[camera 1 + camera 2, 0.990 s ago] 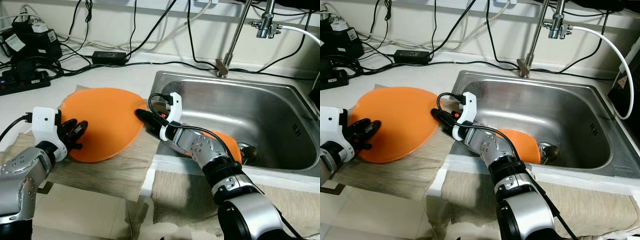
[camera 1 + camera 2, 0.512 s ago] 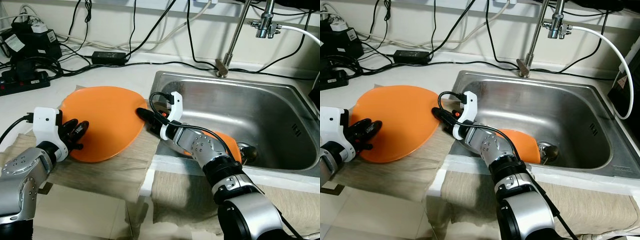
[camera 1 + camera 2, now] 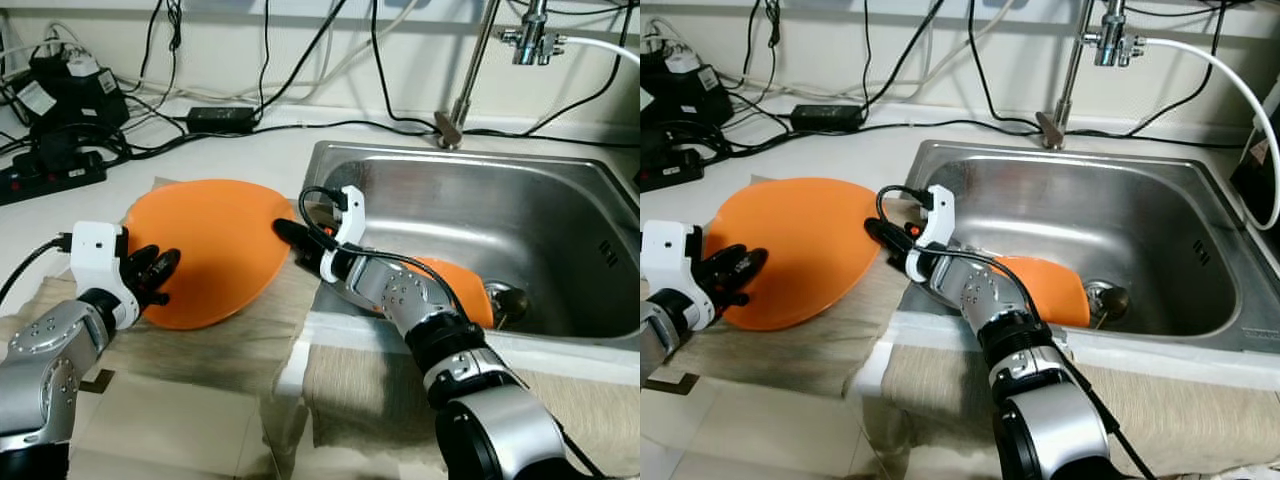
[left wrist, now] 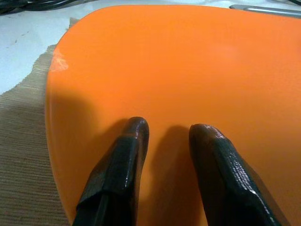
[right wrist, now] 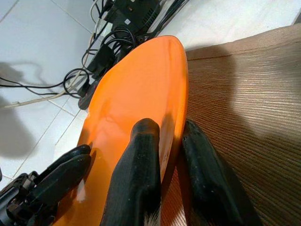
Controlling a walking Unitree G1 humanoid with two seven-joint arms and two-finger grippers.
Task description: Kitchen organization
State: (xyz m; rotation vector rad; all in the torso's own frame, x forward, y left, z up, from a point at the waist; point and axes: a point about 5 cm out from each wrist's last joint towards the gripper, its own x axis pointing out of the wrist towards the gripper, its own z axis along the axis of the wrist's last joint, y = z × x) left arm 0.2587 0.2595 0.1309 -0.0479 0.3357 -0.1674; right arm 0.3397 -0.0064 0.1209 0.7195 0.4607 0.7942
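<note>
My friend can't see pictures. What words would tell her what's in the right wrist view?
The right gripper pinches the rim of a big orange plate, one finger on top and one beneath. Under it lies a tan cloth; across the plate the left gripper rests on it.

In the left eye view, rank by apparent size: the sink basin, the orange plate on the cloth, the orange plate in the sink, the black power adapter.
1. Sink basin
2. Orange plate on the cloth
3. Orange plate in the sink, largely hidden behind the right arm, so its full size is unsure
4. Black power adapter
</note>
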